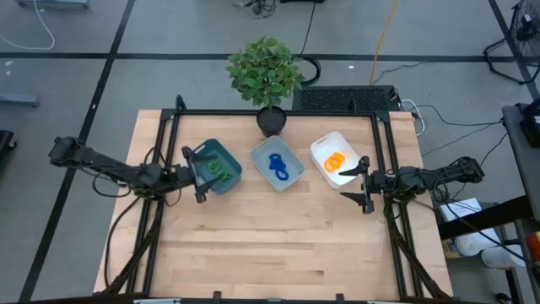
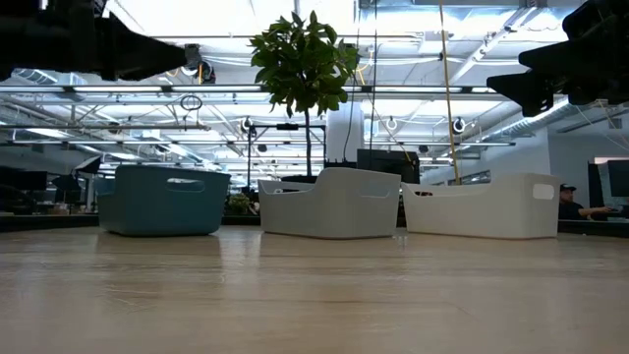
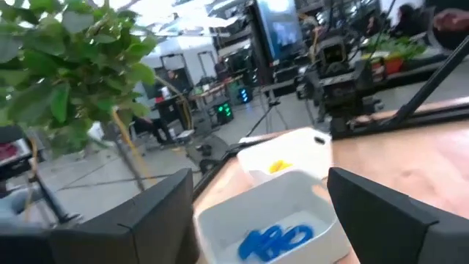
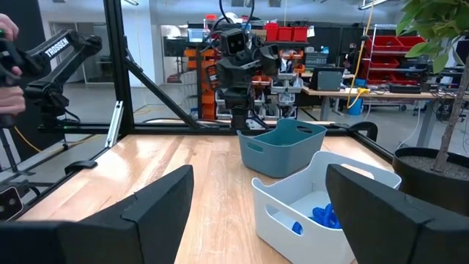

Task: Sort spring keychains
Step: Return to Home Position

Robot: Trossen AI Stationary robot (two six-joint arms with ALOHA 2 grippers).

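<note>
Dark fingers [image 3: 150, 216] of the left gripper [image 1: 196, 175] sit closest in its wrist view: spread wide, nothing between them. It hangs over the outer edge of the teal bin [image 1: 229, 181]. Right gripper [image 1: 365, 183] likewise: jaws wide, empty, just beside the white bin [image 1: 324, 144] on its outer side.

Outward from there:
- green spring keychains [image 1: 218, 166] in the teal bin
- blue spring keychains [image 1: 279, 167] in the grey-blue bin [image 1: 258, 157], middle of the row
- orange spring keychains [image 1: 335, 161] in the white bin
- potted plant [image 1: 266, 74] behind the row, at the far edge of the table [image 1: 270, 249]

Progress, my read: sorting looks done. One colour per bin, and I see no coil loose on the wood from above. What's left is parking the arms; neither is tucked away yet.

View differences:
- Overhead is the only shot that shows all three bins' contents at once.
- Low view gives bin walls only, contents hidden. It does show both arms as dark shapes high in the top corners, well clear of the tabletop, which you can't judge from above.
- Left wrist view sees blue coils and a sliver of orange, no green.
- Right wrist view sees blue, plus the teal bin from outside; the green is hidden.
- A person [image 2: 575, 202] shows far off in the room in the low view.
</note>
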